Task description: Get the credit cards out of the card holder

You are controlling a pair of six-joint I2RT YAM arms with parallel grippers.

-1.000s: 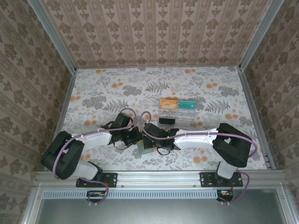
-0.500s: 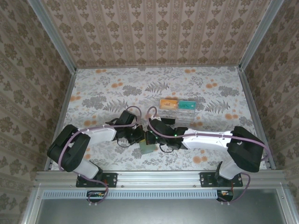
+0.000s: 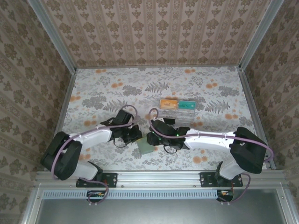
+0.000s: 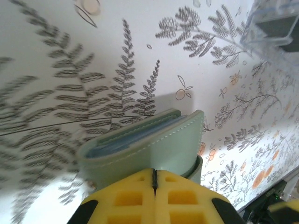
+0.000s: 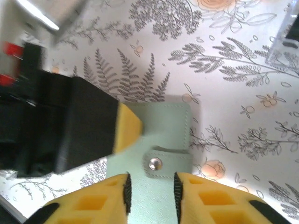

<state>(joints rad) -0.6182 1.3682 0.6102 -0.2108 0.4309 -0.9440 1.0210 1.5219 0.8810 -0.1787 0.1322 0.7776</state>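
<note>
Since half a second ago the left arm's elbow has swung back out to the left. The card holder (image 3: 145, 148) now lies more in the open on the flowered table (image 3: 103, 93), a pale green patch just below the two wrists rather than tucked beneath them. The right arm is stretched across as before. The clear tray (image 3: 194, 115) has not shifted and lies well beyond both grippers, with the tan-orange card (image 3: 167, 103) and the teal-green card (image 3: 188, 105) in it and the black block (image 3: 168, 121) at its near edge. The left gripper (image 4: 154, 172) has its yellow fingers pressed together. The folded holder sits right at their tips, with blue-grey inner layers showing along its edge. The fingers hide whether any layer is pinched between them. The right gripper (image 5: 151, 179) stands narrowly parted over the holder, with green leather showing in the gap and the strap's metal snap (image 5: 154, 163) just ahead of it. From there the left gripper's yellow tip touches the holder's left edge. The holder's near end is cut off by the fingers and the frame, its pockets cannot be seen into, and the tray corner in the left wrist view is blurred.
</note>
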